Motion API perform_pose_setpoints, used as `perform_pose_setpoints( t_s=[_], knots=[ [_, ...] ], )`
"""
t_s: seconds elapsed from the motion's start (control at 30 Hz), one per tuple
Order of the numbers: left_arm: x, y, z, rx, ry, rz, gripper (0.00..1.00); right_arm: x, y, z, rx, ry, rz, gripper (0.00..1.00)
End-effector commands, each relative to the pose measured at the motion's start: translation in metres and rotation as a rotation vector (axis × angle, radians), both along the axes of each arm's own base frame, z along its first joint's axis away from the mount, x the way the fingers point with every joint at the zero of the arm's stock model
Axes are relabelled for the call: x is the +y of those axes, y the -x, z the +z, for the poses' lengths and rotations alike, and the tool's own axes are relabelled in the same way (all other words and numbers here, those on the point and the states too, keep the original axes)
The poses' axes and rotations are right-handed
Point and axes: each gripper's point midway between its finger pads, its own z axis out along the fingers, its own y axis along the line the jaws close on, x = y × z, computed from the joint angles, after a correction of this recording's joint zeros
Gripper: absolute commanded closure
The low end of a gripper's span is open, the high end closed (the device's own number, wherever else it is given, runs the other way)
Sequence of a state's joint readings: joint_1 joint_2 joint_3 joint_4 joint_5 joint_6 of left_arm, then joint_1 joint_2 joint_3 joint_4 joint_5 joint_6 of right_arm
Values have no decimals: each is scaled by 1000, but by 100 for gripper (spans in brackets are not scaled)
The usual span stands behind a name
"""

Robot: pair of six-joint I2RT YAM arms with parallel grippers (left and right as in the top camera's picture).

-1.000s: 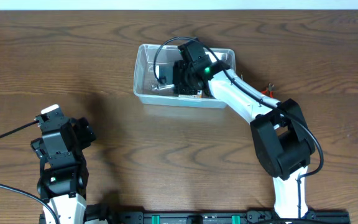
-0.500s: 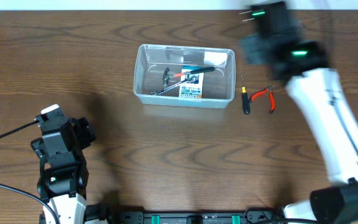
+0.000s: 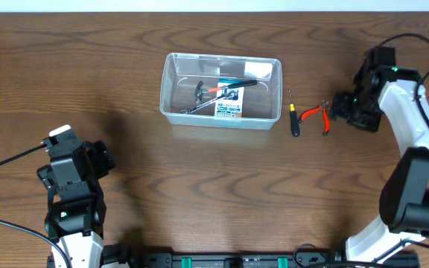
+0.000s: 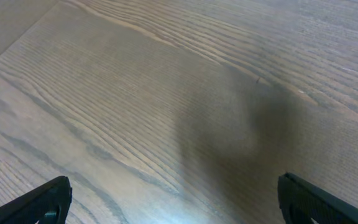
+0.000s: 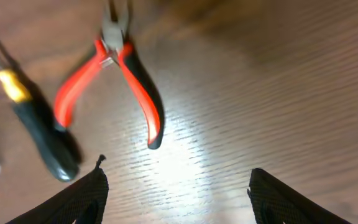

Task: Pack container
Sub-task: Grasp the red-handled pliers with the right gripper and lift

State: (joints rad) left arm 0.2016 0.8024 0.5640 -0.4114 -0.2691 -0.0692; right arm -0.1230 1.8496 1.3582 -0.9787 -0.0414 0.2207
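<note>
Since the pliers (image 3: pixel 315 114) lie betw. the container (image 3: pixel 165 93) & the right claw (image 5: pixel 179 169), fingers spread apart, they're best taken by that arm.

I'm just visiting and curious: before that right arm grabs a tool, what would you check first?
1. Right gripper open: ok.
2. Red pliers lying just ahead of it, untouched: ok.
3. Pliers clear of the screwdriver: cannot tell, the handles are very close.
4. Room left in the container: ok, its left end looks bare.
5. Left gripper open and away from the container: ok.
</note>
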Motion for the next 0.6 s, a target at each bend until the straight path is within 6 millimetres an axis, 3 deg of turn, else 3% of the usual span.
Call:
perform_pose_setpoints(
  t_s=[0.0, 0.13, 0.57],
  knots=[
    [2, -2, 7, -7, -22, -3, 2, -1, 4, -14, 31, 15, 75, 26],
    [2, -2, 7, -7, -22, -3, 2, -11, 8, -30, 74, 73, 97, 31],
    [2, -2, 7, -7, -22, -3, 2, 15, -6, -58, 74, 66, 241, 35]
  ],
)
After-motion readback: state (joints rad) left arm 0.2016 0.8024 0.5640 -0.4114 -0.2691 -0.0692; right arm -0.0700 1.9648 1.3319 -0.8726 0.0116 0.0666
